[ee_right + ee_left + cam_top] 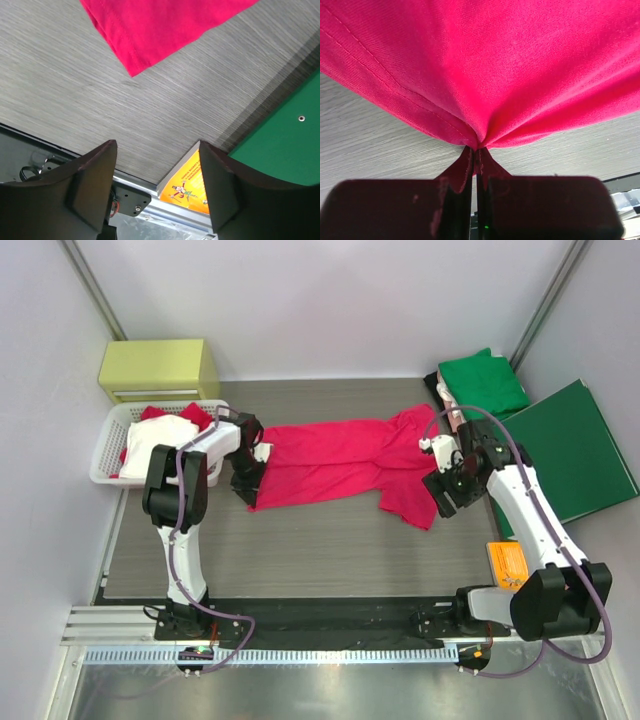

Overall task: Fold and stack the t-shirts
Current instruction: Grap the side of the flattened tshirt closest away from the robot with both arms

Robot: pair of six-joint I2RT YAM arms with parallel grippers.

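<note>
Plainly, the left jaws are pressed together on a small pucker of the pinkish-red t-shirt [520, 65], and from that pinch the cloth fans out ahead of them in taut folds, with a stitched hem running off to their left side. Seen from above, this t-shirt lies drawn out lengthwise on the grey wood-grain surface [300, 550] between the two arms, its left end gathered at the left jaws and its wider, rumpled right end just beside the right jaws. The right jaws are spread apart with nothing between them. They hang over bare surface, and one hemmed corner of the red cloth lies ahead of them and slightly to their left, clear of both fingers. Below and between the open fingers an orange printed card [187, 182] shows at the near edge of the surface, and a flat dark-green folder [285, 135] fills the space to their right. Beyond the right jaws, toward the far right corner, a green t-shirt [483, 382] rests folded, with a pale strip of cloth [452, 412] showing at its left edge; what that strip belongs to I cannot tell. Just beside the left jaws, on their outer side, stands a white slatted basket [105, 445] holding red and white garments, and behind the basket sits a yellow-green box [155, 368] against the wall.
</note>
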